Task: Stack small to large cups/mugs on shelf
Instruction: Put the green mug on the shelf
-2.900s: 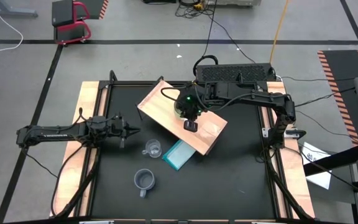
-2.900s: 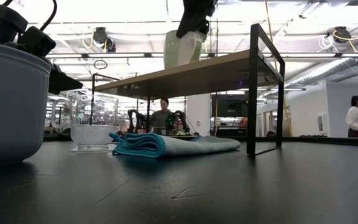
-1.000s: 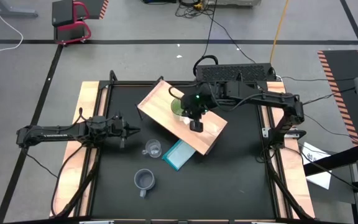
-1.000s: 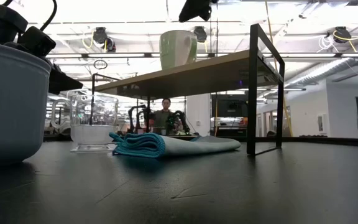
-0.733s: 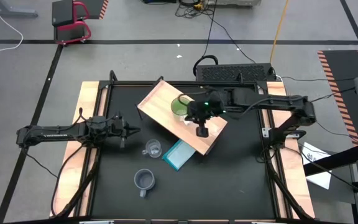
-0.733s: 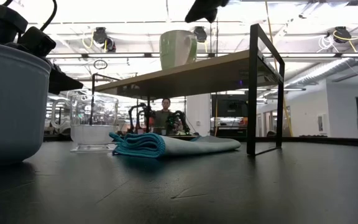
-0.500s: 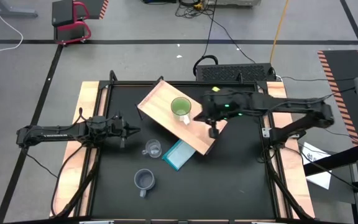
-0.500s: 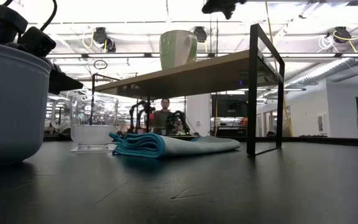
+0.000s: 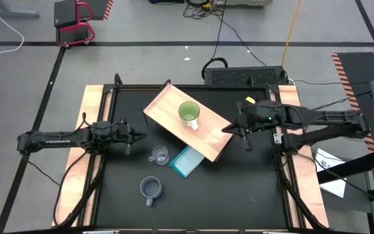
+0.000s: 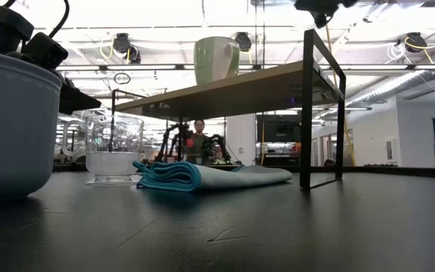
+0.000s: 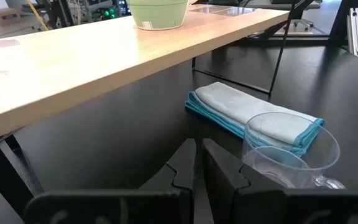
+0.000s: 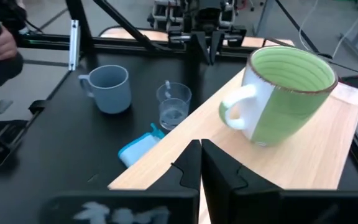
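My right tool (image 9: pixel 229 129), fingers together and empty, hangs over the shelf's (image 9: pixel 164 107) end nearest my right side; the lime-green mug (image 9: pixel 188 114) stands upright on the shelf board, apart from it. My left tool (image 9: pixel 135 136) waits low over the tabletop (image 9: pixel 239 188), its fingers nearly together on nothing. The clear glass cup (image 9: pixel 159 155) stands just beyond and slightly aside of my left tool, beside the folded blue cloth (image 9: pixel 187 161); the grey-blue mug (image 9: pixel 150 188) sits further toward the front edge. Both remaining vessels lie on the left tool's side of the shelf, well apart from my right tool, so I judge the left arm the nearer for either
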`<state>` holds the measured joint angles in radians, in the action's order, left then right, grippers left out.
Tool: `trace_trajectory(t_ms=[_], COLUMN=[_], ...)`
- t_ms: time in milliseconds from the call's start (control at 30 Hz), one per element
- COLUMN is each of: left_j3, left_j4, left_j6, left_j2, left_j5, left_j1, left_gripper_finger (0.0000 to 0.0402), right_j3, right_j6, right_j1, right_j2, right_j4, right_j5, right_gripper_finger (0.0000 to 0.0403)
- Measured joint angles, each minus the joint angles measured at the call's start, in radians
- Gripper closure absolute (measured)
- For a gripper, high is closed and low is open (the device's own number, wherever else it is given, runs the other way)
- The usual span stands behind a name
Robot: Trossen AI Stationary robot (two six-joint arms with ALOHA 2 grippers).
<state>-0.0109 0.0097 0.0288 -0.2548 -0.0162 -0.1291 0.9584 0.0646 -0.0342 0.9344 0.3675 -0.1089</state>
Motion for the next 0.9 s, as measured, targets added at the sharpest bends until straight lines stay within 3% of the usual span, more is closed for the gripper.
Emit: trace_trajectory(t_ms=[500,900], left_j3=[0.0,0.0], left_j4=[0.0,0.0], left_j6=[-0.001,-0.004], left_j2=[0.0,0.0], left_j5=[0.0,0.0], left_j1=[0.0,0.0], left_gripper_finger=[0.0371,0.0371], right_j3=[-0.316,-0.484], right_j6=[-0.038,-0.039], right_j1=[0.058,0.122], right_j2=[-0.241,-0.311], right_j4=[-0.141,-0.306], right_j5=[0.006,0.006], right_gripper_finger=[0.0403,0.0403])
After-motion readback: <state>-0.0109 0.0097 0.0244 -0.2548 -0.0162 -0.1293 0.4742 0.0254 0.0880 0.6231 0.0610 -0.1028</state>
